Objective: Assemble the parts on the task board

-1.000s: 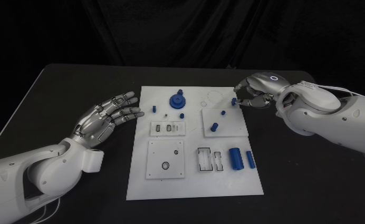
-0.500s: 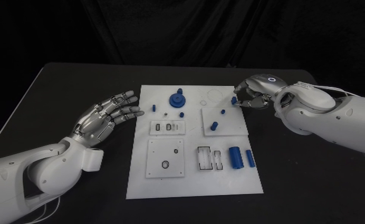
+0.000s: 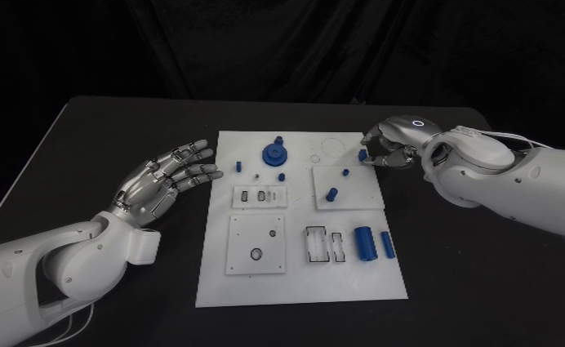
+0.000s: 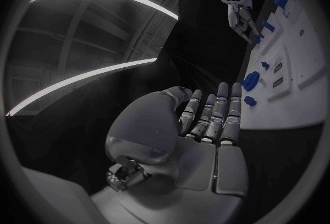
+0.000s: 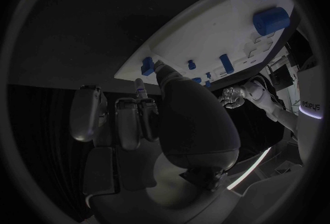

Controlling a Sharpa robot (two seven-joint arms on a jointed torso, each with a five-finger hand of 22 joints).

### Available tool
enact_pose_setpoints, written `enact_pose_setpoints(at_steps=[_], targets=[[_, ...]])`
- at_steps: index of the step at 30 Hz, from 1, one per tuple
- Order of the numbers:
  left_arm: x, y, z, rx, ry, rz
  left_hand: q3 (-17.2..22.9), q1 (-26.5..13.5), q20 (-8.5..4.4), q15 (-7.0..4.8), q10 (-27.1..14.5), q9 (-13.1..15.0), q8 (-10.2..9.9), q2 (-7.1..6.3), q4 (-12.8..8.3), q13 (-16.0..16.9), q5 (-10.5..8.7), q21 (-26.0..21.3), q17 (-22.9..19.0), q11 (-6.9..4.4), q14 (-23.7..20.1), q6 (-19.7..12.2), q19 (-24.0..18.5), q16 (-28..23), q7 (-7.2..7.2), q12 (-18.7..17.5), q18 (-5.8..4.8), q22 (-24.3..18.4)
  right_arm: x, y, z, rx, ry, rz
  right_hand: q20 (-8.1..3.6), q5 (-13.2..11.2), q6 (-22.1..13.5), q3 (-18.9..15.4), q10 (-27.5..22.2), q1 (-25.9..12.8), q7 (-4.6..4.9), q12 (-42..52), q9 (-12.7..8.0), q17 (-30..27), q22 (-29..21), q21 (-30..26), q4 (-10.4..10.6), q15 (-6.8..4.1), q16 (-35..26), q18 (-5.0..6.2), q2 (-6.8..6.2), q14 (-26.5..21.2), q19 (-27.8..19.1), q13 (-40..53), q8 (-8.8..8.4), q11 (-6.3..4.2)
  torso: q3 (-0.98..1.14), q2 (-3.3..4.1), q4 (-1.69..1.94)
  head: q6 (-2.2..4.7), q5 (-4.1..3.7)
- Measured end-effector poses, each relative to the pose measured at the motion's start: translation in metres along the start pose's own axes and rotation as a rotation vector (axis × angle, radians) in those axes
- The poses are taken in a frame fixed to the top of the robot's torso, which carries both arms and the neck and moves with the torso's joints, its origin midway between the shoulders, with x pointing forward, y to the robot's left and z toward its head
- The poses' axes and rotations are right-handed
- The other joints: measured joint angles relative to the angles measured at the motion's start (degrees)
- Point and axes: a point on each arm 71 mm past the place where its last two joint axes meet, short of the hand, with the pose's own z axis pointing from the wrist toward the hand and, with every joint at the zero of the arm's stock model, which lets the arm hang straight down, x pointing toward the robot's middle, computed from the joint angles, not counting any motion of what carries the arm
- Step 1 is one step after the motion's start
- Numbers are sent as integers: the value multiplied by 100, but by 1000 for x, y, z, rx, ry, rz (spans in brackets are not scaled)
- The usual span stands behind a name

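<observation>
The white rectangular task board is lying in the middle of the black tabletop, with its long axis running away from the robot. The left hand is held above the table just beside the board's left edge, with its fingers spread apart and holding nothing; the fingers are pointing toward the board. Near these fingertips, on the board, a round blue gear-shaped part with a peg on top is standing upright.

The right hand is sitting at the far right corner of the board with its fingers curled inward. In the right wrist view a small blue part is lying just at its fingertips, but I cannot tell if the hand is pinching it. Closer to the robot from this hand, a short blue peg is standing upright on a raised white square. Further toward the robot, a thick blue cylinder and a thin blue bar are lying side by side, both with the long axis along the board's length.
</observation>
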Motion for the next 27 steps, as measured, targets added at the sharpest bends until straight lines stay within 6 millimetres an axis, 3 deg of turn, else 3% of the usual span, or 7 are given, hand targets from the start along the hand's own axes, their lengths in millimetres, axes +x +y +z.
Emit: enact_pose_setpoints(at_steps=[18, 22, 27], targets=[[-1, 0, 0, -1, 1, -1, 0, -23, 0, 0, 0, 0, 0, -23, 0, 0, 0, 0, 0, 0, 0, 0, 0, 0, 0, 0, 0, 0, 7, 1, 7, 3, 14, -5, 11, 143, 6, 0, 0, 116, -6, 0, -3, 0, -1, 0, 0, 0, 0, 0, 38, 0, -11, 0, 3, 0, -1, -1, -1, -14, 8], [-1, 0, 0, -1, 1, -1, 0, -23, 0, 0, 0, 0, 0, -23, 0, 0, 0, 0, 1, 0, 0, 0, 0, 0, 0, 0, 1, 0, 10, 1, 8, 4, 18, -5, 11, 206, 103, -16, 0, 169, -4, 0, 23, 0, -2, -32, -17, 0, 0, 0, 47, 0, -11, 0, 43, 0, -1, -1, 0, -19, 13], [-1, 0, 0, -1, 1, -1, 16, -23, 0, 0, 0, 0, 0, -23, -16, 0, 0, 0, -5, 0, 0, 0, 0, 0, 0, 0, 0, 0, 11, 1, 10, 3, 15, -5, 11, 285, 431, -16, 0, 248, -11, 0, 139, 0, -2, -32, -17, 0, 0, 0, 53, 0, -11, 0, 210, 0, -1, -1, -1, -27, 15]])
